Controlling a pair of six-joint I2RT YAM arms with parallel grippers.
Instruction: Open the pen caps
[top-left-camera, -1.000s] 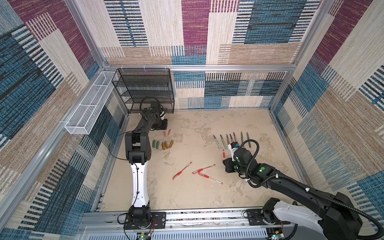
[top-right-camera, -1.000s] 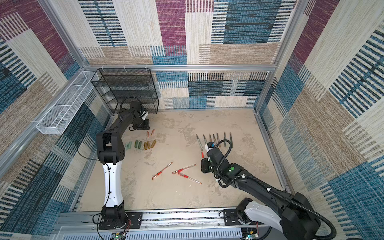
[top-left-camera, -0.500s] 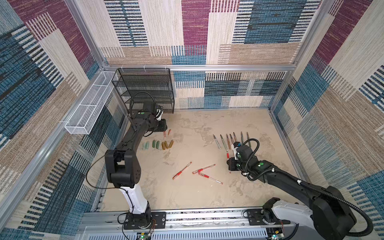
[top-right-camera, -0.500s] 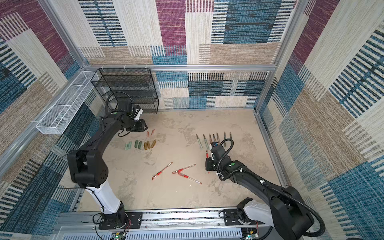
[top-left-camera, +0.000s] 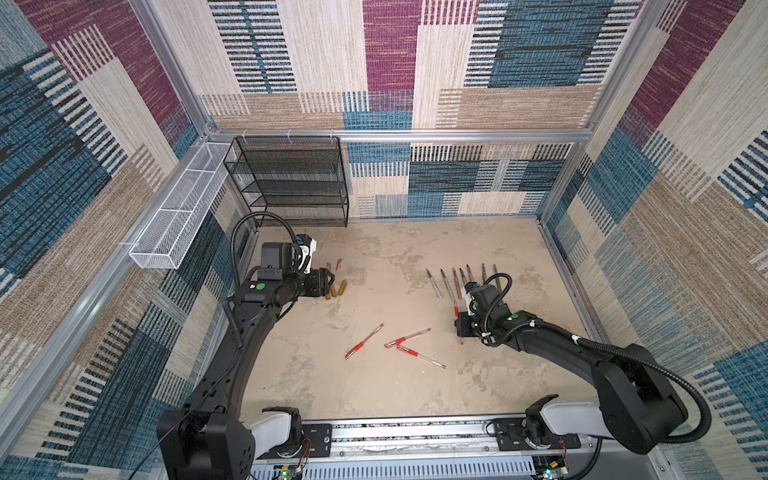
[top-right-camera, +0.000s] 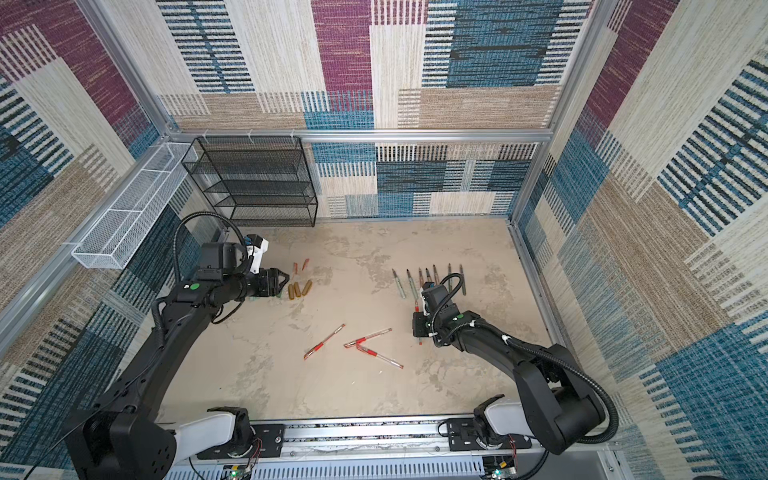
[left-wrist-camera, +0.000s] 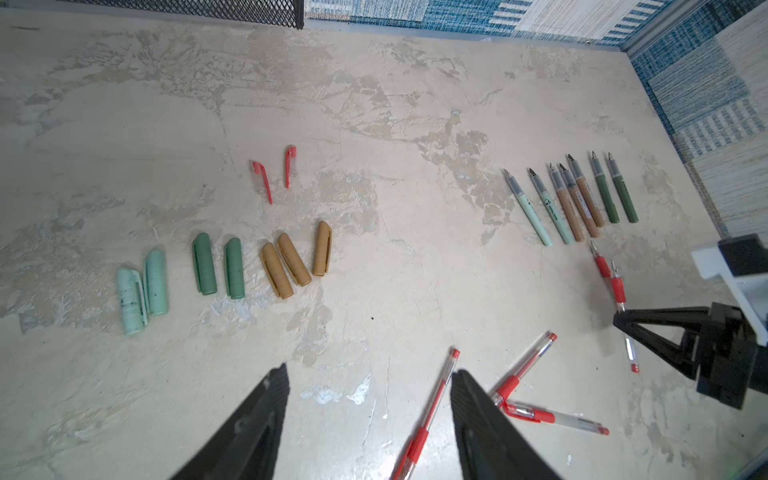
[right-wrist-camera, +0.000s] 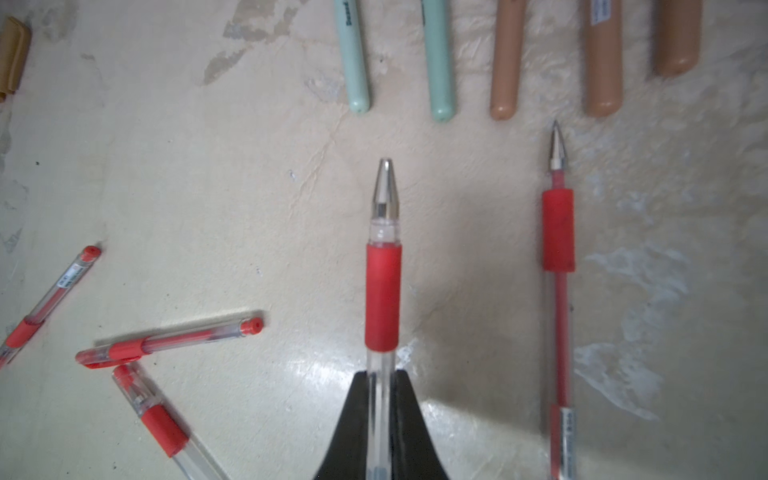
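- The black mesh rack (top-left-camera: 291, 183) stands at the far left corner of the tabletop (top-left-camera: 395, 395) in both top views. Every place below is given from it.
- The pen caps (left-wrist-camera: 295, 257) lie loose on the tabletop, a little way out from the rack's front.
- Nearest the rack are two slim red caps (left-wrist-camera: 274, 174). Just past them runs a line of stubby ones: a pale mint pair (left-wrist-camera: 141, 291), a dark green pair (left-wrist-camera: 218, 266) and three golden brown caps (left-wrist-camera: 320, 249).
- The left hand (left-wrist-camera: 370, 370) hovers near the rack, and in both top views its tips are just beside the brown caps. Its fingers are spread wide and it is empty.
- The right hand (right-wrist-camera: 382, 374) is well apart from the rack, across the tabletop. It is pressed together on the clear shaft of a red gel pen (right-wrist-camera: 383, 291) whose silver tip is bare.
- A second bare-tipped red pen (right-wrist-camera: 559, 232) lies flat just beside the held one.
- Seven pen barrels (left-wrist-camera: 573, 199) — mint, brown and dark green — lie side by side, much farther from the rack than the caps are.
- Three capped red pens (top-left-camera: 407, 337) lie scattered mid-tabletop, farther out from the rack than the caps, and two of them meet at one end.
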